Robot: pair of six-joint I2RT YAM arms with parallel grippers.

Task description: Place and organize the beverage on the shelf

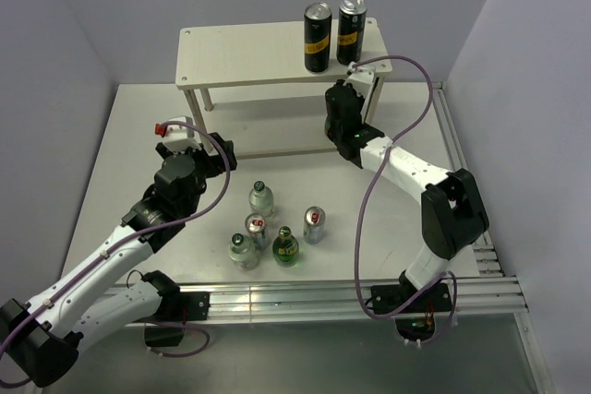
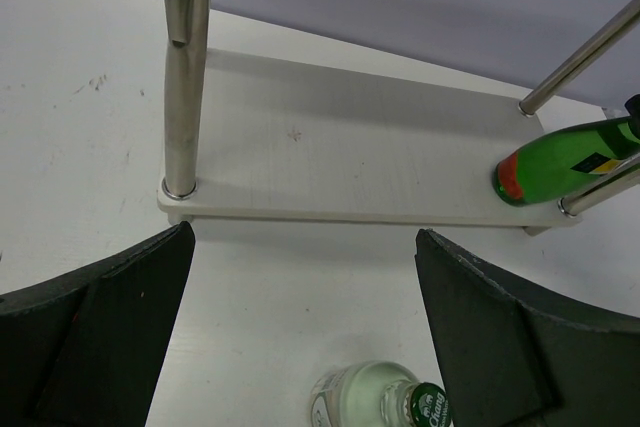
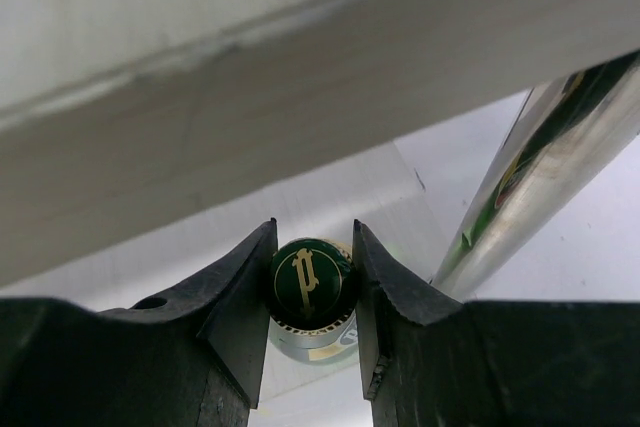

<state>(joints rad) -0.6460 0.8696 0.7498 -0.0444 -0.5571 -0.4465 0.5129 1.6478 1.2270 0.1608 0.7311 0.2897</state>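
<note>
A black can (image 1: 317, 38) and a second black can (image 1: 350, 31) stand upright just beside each other in the upper centre of the top view. Each has a yellow label and a silver top, and the second sits slightly higher in the frame. The white table (image 1: 138, 163) fills the middle of that view, with pale lilac walls (image 1: 83, 6) behind it and at both sides. Silver rails (image 1: 305, 297) run across the lower part of the frame. In the left wrist view, a few small dark specks (image 2: 97, 80) mark the table at upper left.
</note>
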